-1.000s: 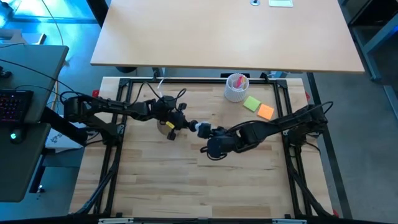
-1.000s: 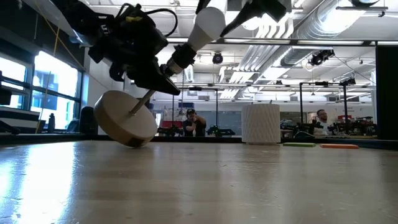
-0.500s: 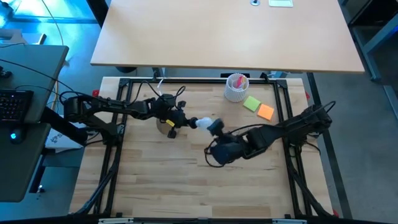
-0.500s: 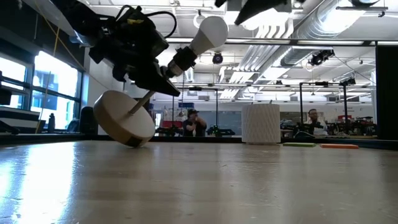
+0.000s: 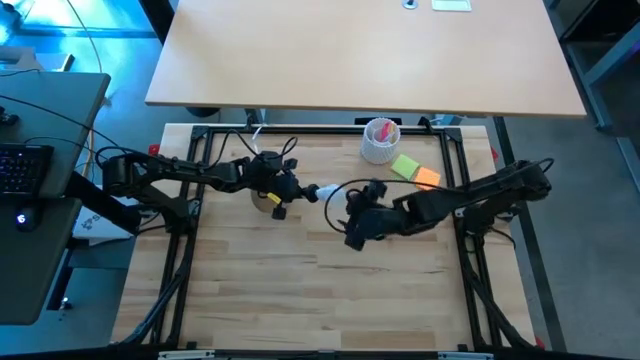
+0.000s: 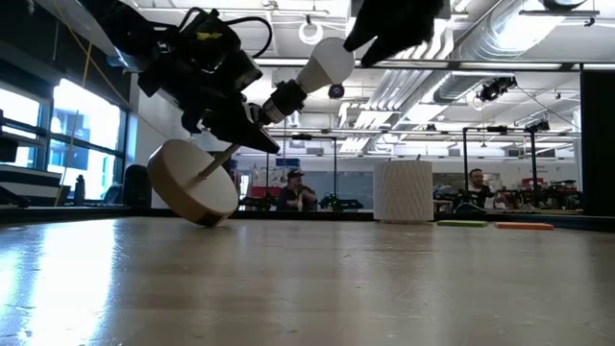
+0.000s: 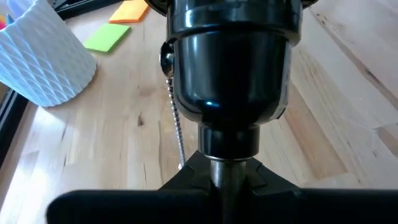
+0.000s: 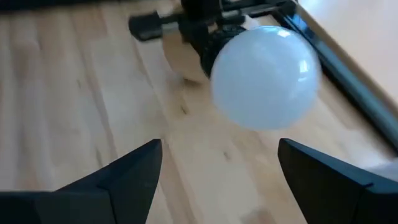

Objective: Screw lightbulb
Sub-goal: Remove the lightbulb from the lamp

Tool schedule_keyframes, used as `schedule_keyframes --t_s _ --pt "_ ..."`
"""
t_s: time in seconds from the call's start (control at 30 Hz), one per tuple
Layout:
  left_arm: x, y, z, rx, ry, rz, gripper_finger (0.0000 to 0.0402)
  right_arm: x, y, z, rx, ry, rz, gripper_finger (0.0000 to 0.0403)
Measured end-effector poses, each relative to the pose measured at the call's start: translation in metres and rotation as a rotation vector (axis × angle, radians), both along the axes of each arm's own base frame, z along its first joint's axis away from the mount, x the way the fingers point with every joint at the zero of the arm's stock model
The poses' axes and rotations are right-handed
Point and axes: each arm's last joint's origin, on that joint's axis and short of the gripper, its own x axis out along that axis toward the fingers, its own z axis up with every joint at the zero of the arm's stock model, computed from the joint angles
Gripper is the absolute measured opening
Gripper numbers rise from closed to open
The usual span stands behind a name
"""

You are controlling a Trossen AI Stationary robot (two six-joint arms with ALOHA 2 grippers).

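Observation:
A white lightbulb (image 6: 329,60) sits with its base in the black socket (image 6: 284,96) of a lamp stand with a round wooden disc (image 6: 192,183). The stand is tilted, and the disc's lower edge rests on the table. My left gripper (image 5: 283,190) is shut on the stand between disc and socket. My right gripper (image 8: 217,180) is open and empty just to the right of the bulb (image 8: 266,78), which shows beyond its fingertips. The bulb (image 5: 326,193) lies between the two grippers in the high view. My left gripper pinches the stand's thin stem (image 7: 227,173) between its two fingers, just below the black socket (image 7: 230,68). The fingers come slanting down from the table's left. The stand leans toward the right, with the disc's edge (image 6: 204,219) on the table and the bulb end raised.
A white perforated cup (image 5: 380,140) with pink contents stands at the far middle of the table. A green note (image 5: 405,166) and an orange note (image 5: 428,179) lie beside it. A bead chain (image 7: 177,124) hangs from the socket. People show in the room beyond the table.
My right gripper has come off the bulb and drawn back a little toward the table's right edge, turning about its wrist. The bulb stays in the socket and has dipped slightly lower. My left gripper keeps its hold on the stand.

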Motion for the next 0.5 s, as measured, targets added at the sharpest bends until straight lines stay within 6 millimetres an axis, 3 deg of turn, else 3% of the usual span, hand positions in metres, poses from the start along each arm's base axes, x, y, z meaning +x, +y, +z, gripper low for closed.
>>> schedule_keyframes --t_s 0.23,0.4,0.5 --pt "0.000 0.000 0.000 0.007 0.000 -0.006 0.0011 -0.007 -0.030 -0.036 0.152 -0.303 -0.079 0.0319" --pt "0.000 0.000 0.001 0.010 -0.008 -0.013 0.0012 -0.007 -0.041 -0.030 0.230 -0.485 0.015 0.0319" --pt "0.000 0.000 0.001 0.005 -0.006 -0.004 0.0012 -0.008 -0.049 -0.027 0.223 -0.468 -0.006 0.0319"
